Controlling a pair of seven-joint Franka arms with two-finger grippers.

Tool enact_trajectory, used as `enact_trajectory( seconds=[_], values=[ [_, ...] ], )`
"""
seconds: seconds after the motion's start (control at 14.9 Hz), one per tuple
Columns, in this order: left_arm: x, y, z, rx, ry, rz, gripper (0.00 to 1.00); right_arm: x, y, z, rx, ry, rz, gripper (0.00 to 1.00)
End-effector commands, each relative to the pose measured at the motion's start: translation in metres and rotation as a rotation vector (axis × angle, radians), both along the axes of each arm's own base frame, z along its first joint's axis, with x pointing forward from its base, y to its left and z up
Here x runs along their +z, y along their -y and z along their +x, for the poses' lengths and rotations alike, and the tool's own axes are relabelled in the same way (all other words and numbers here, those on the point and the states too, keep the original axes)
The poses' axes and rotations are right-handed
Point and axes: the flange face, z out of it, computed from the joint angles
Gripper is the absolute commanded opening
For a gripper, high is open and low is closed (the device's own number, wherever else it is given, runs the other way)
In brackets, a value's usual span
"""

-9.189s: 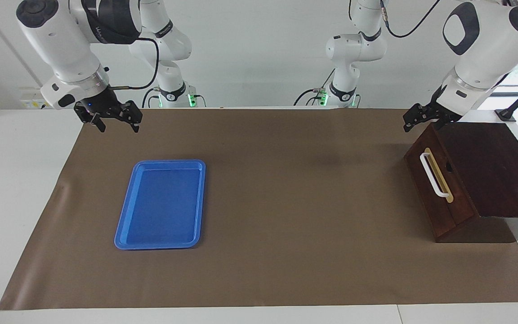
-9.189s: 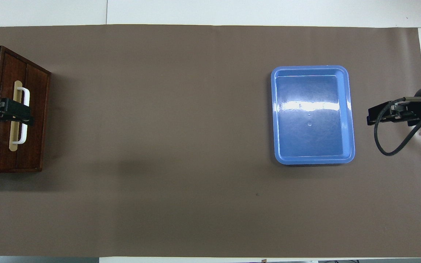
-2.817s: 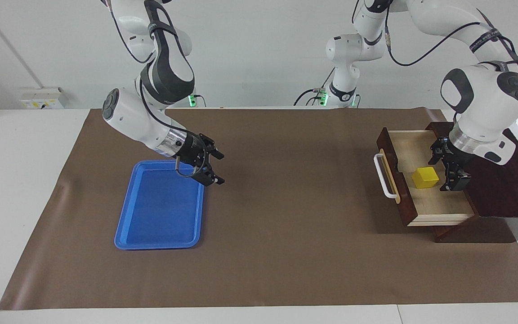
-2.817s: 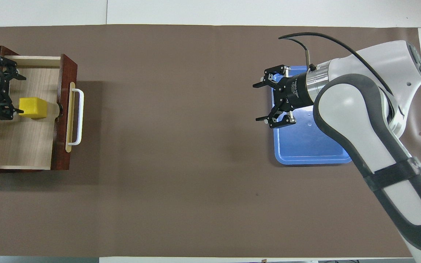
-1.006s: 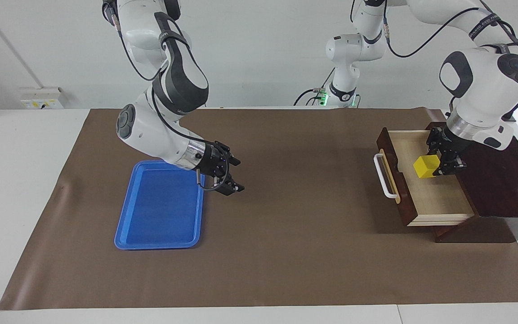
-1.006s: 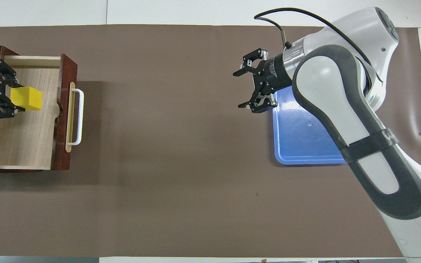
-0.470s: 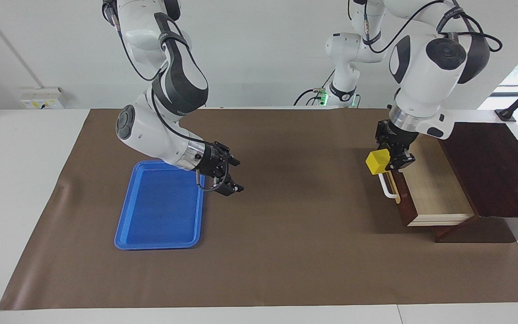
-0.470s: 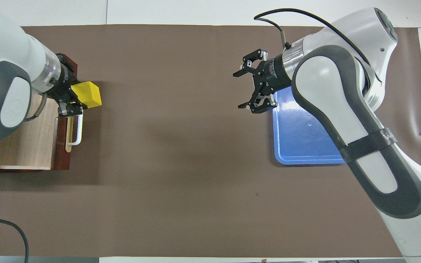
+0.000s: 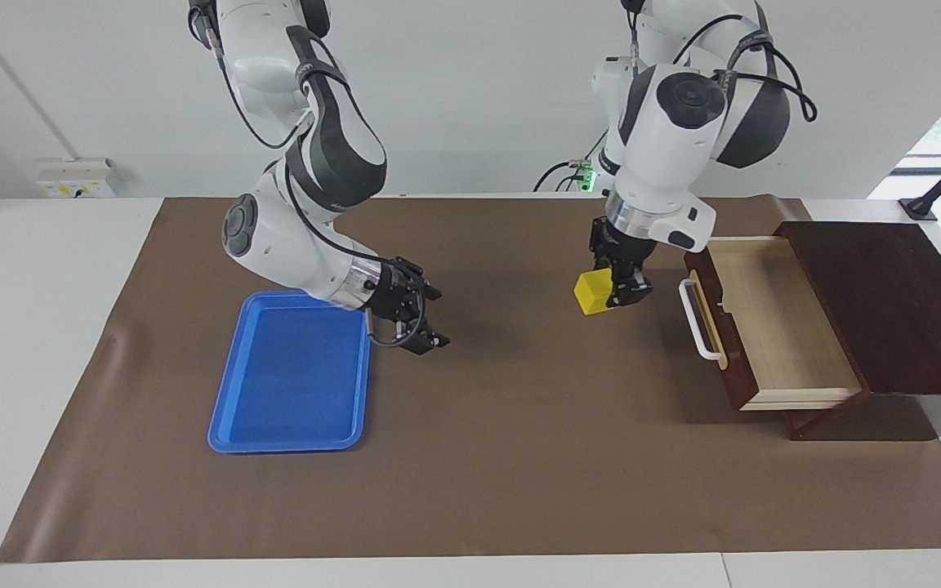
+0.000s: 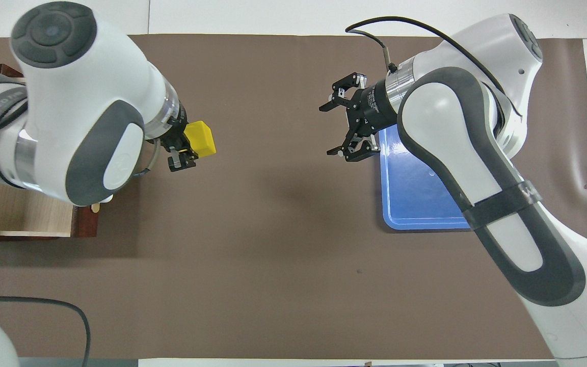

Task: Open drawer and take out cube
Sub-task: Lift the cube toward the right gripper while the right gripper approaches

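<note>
Left tool clamped on the cube, held up over bare tabletop in front of the open drawer. Right tool spread apart beside the blue tray — likely a handover. I'd carry level, slowly — grip depth unclear.
</note>
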Motion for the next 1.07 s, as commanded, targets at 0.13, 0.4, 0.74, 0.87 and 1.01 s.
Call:
enact_trajectory(
  seconds=[0.13, 0.4, 0.74, 0.87, 1.01],
  values=[
    [0.008, 0.055, -0.012, 0.055, -0.015, -0.066, 0.00, -0.001, -0.019, -0.007, 0.011, 0.002, -0.043, 0.92],
    [0.027, 0.083, -0.014, 0.047, 0.021, -0.093, 0.00, -0.004, -0.025, -0.009, 0.022, 0.014, -0.059, 0.92],
    [0.029, 0.090, -0.014, 0.047, 0.031, -0.122, 0.00, 0.000, -0.043, -0.016, 0.049, 0.019, -0.057, 0.92],
    [0.029, 0.092, -0.014, 0.047, 0.041, -0.132, 0.00, -0.002, -0.046, -0.018, 0.056, 0.020, -0.065, 0.92],
    [0.027, 0.092, -0.012, 0.050, 0.041, -0.130, 0.00, -0.002, -0.046, -0.018, 0.054, 0.021, -0.067, 0.92]
  ],
)
